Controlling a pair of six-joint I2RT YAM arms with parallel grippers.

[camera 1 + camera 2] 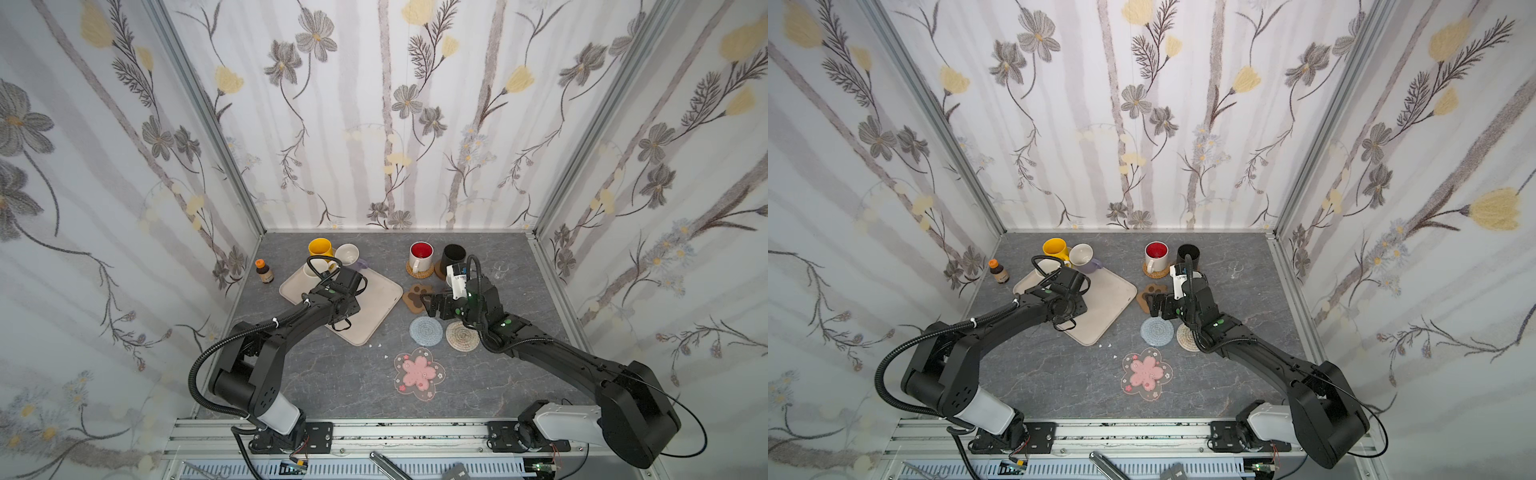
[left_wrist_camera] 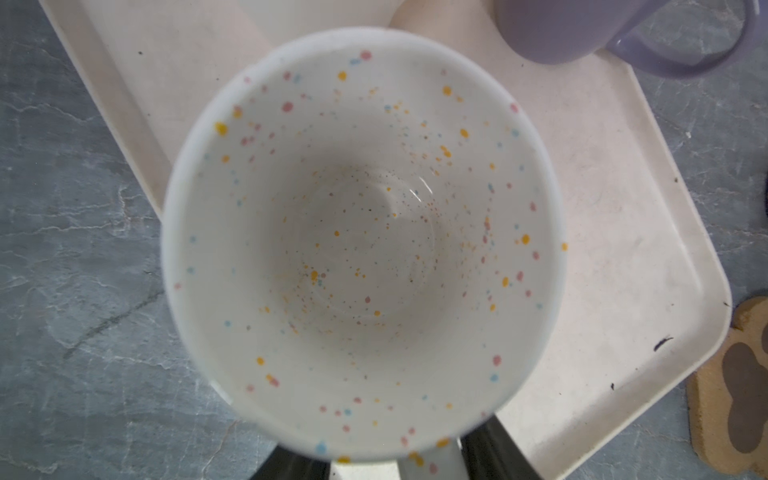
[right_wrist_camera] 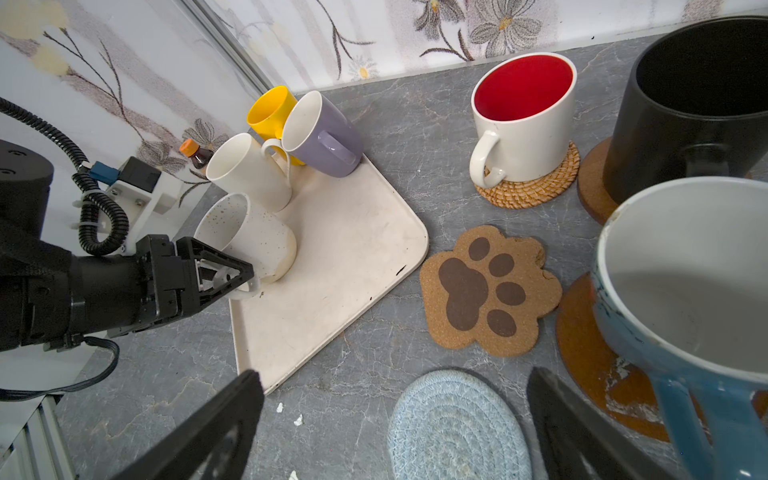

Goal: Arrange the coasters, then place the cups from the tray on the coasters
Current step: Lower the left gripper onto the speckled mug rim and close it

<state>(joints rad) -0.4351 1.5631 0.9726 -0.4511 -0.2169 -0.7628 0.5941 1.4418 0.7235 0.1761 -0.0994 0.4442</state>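
The large beige rounded tray (image 1: 374, 305) sits left of centre on the counter (image 1: 332, 386). The cream speckled ceramic mug (image 3: 249, 237) stands at its left edge, its handle (image 2: 432, 461) straddled by the left hand (image 3: 248, 277); I cannot tell whether it pinches yet. The bare brown cork paw-print coaster (image 3: 486, 291) lies just right of the tray, where the spread, empty right hand (image 3: 395, 380) may crowd the path.

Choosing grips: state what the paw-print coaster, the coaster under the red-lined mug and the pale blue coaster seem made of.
Paw-print coaster: likely cork, matte, with grainy speckles and a crumbly edge. Woven coaster under the red-lined mug: rattan or similar straw, judging by its golden coiled weave. Pale blue coaster: soft matte yarn or cotton rope, coiled in rings.
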